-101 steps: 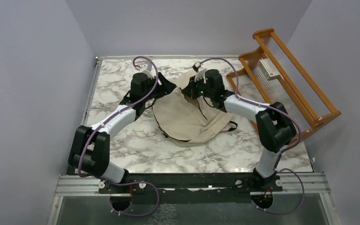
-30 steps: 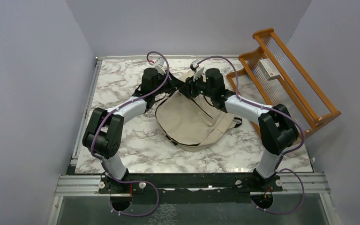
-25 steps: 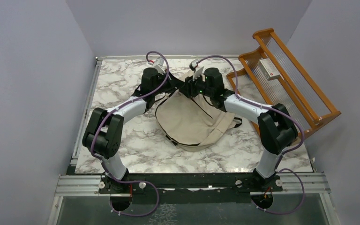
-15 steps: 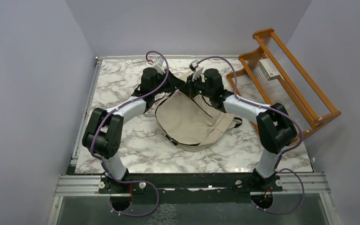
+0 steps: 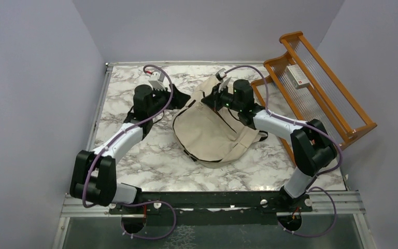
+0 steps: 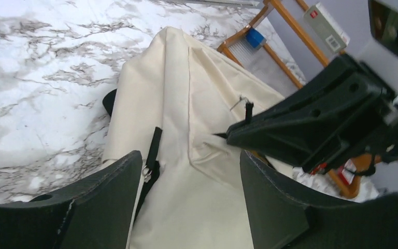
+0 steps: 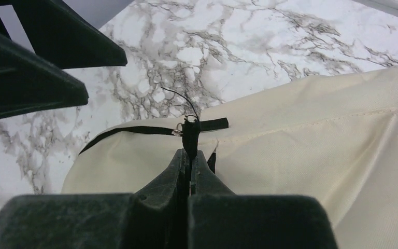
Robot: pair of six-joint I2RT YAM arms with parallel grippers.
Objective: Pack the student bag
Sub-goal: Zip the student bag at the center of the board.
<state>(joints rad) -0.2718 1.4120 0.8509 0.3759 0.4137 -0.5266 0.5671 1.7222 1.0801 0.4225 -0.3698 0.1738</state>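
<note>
One bag [image 5: 210,130], one rack [image 5: 324,91], one box [image 5: 298,76] (on rack), two arms [image 5: 119,140] [image 5: 280,122]

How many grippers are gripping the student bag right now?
1. The right gripper is shut on the black zipper pull at the far end of the student bag. The left gripper stands open beside it, holding nothing.

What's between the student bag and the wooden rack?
Top view: only marble table, a black strap end of the student bag, and the right arm crossing above.
</note>
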